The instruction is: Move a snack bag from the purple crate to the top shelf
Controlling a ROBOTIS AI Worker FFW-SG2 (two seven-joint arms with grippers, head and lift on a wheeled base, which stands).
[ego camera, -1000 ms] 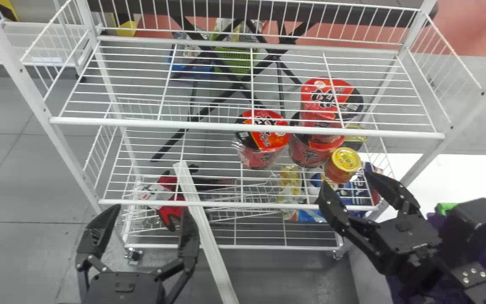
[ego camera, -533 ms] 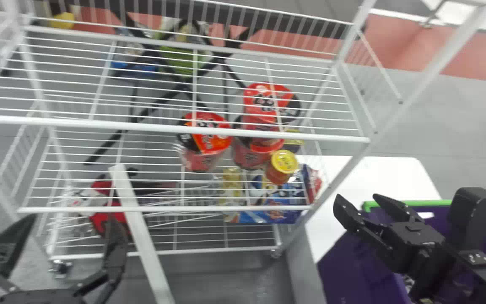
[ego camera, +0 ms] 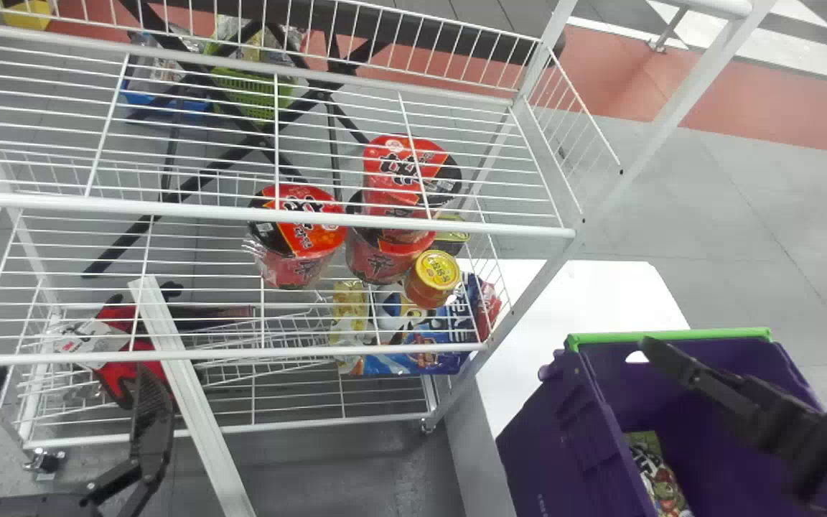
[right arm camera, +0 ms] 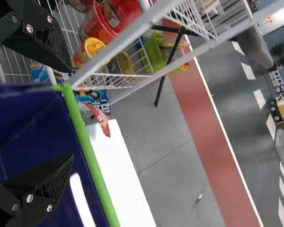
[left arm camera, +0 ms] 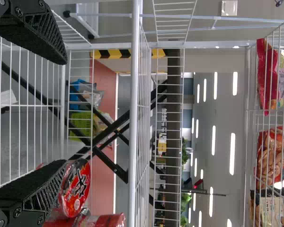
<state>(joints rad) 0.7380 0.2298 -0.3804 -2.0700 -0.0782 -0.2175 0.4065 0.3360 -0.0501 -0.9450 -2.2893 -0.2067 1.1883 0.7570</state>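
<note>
The purple crate (ego camera: 550, 431) with a green rim stands at the lower right, and a colourful snack bag (ego camera: 659, 474) lies inside it. Above the crate's far part is my right gripper (ego camera: 754, 352), its fingers spread and nothing between them. In the right wrist view the right gripper (right arm camera: 70, 113) is open beside the green rim (right arm camera: 87, 146). My left gripper (ego camera: 58, 391) stands open before the rack at the lower left. In the left wrist view, the left gripper (left arm camera: 65, 111) faces the rack, and a higher shelf (left arm camera: 247, 142) holds several bags (left arm camera: 270, 163).
The white wire rack (ego camera: 263, 215) fills the left and middle, with red noodle cups (ego camera: 298, 230) and a yellow-lidded can (ego camera: 433, 276) on it. Snack packs (ego camera: 413, 352) lie lower. A rack post (ego camera: 600, 208) rises between shelves and crate. A white table (ego camera: 586, 294) adjoins the crate.
The rack has shifted left in the head view and the crate has come into sight, with the bag in it. My right gripper has turned and spread wider; my left has shifted left in view, still open.
</note>
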